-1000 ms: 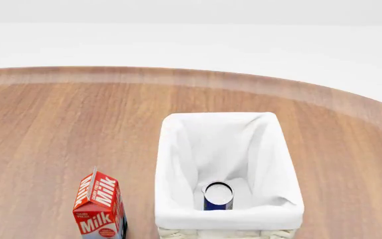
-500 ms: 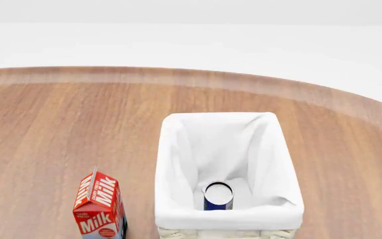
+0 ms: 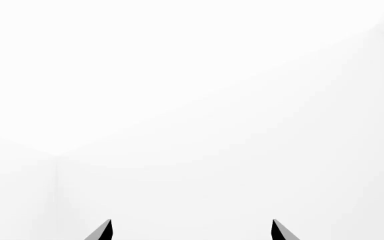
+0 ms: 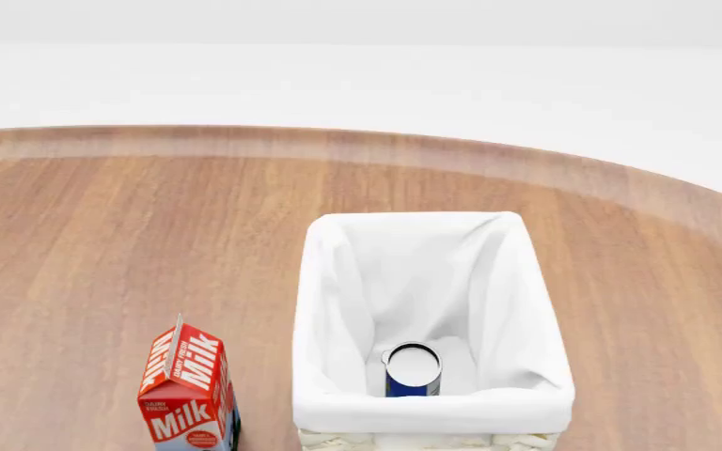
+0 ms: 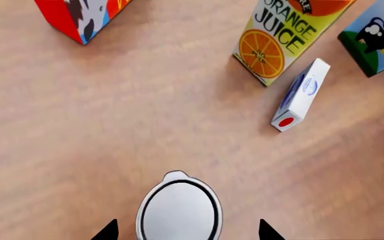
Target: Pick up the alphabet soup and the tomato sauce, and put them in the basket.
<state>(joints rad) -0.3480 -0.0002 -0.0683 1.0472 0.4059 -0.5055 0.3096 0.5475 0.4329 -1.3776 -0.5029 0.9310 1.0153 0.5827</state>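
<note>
The alphabet soup (image 4: 412,371), a blue can with a silvery top, stands upright inside the basket (image 4: 336,282), at its near end on the white cloth lining. In the right wrist view a can with a silvery top (image 5: 178,212) stands on the wooden table; its label is hidden, so I cannot tell whether it is the tomato sauce. My right gripper (image 5: 185,231) is open above it, one fingertip on each side with a gap to the can. My left gripper (image 3: 192,230) is open and empty against a plain white background. Neither gripper shows in the head view.
A red milk carton (image 4: 188,390) stands left of the basket. Near the can in the right wrist view are an orange juice carton (image 5: 279,35), a small white box (image 5: 300,95) lying flat, a red carton (image 5: 78,15) and a carton with a cow picture (image 5: 377,35).
</note>
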